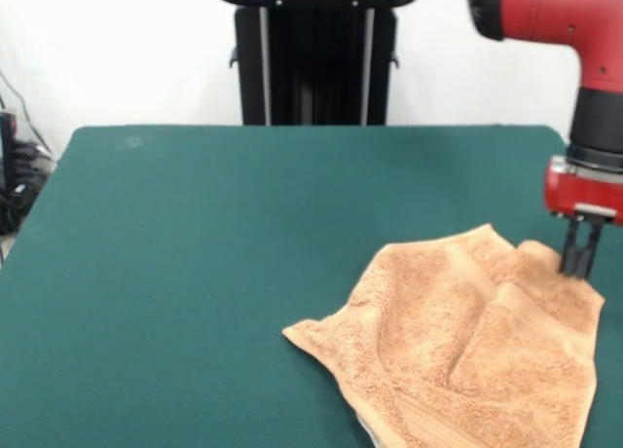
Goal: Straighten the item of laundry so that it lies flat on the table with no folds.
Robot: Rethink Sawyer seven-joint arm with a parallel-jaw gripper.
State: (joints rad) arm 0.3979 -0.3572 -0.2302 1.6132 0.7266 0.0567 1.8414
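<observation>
The towel [467, 346] lies crumpled at the counter's [195, 253] near right corner in the front view, folded over itself with raised ridges across its middle and its lower edge running off the picture's bottom. The gripper [580, 263] stands at the towel's far right corner, the jaws drawn close together and seemingly empty above the cloth there. Nearly all the towel spreads from the jaws toward the near edge and the counter's middle, so a pull toward the far right should open the folds.
</observation>
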